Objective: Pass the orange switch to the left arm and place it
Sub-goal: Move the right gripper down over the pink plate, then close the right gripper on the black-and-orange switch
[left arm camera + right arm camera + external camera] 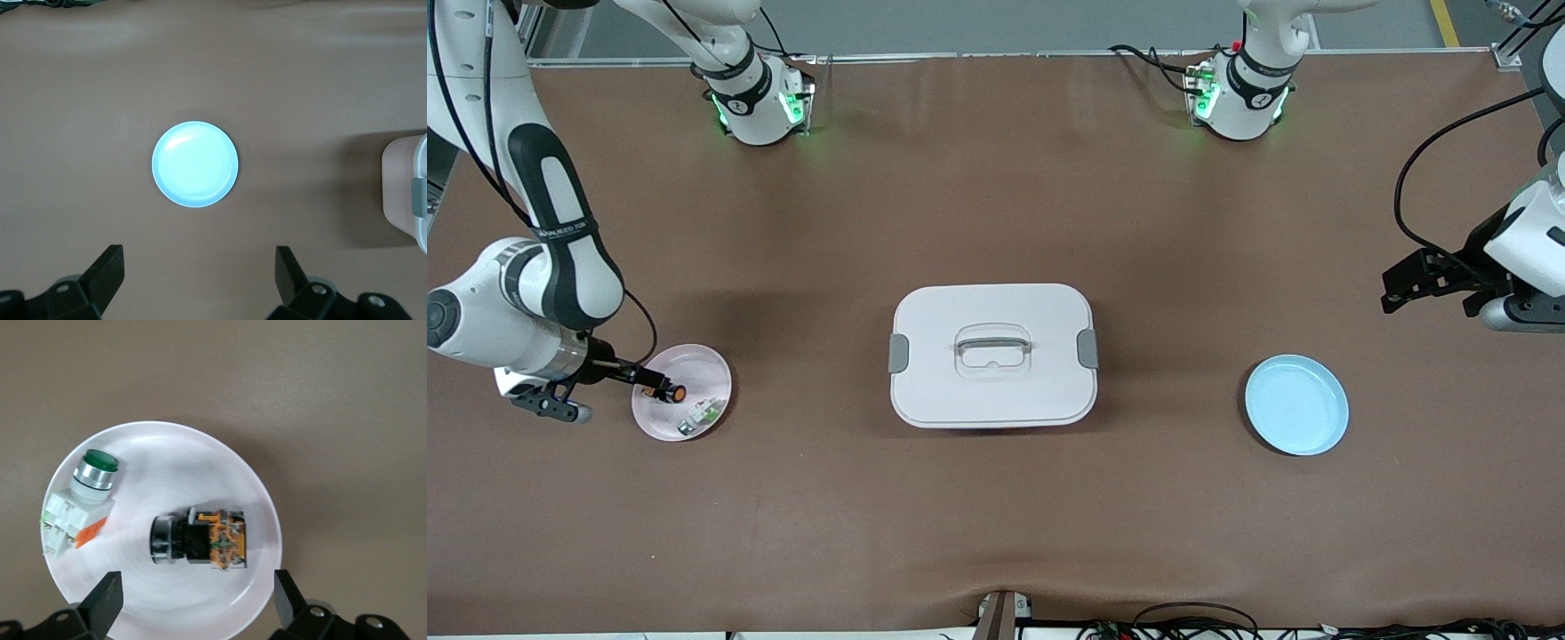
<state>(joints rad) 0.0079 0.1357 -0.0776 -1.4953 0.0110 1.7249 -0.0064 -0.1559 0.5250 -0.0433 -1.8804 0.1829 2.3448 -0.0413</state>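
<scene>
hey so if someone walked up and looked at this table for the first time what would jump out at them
Probably the large white box in the middle of the table, with a pink plate toward the right arm's end and a blue plate toward the left arm's end. The right gripper is low over the pink plate, fingers open, above the orange switch lying beside a green-topped switch. The left gripper waits open near the blue plate.
</scene>
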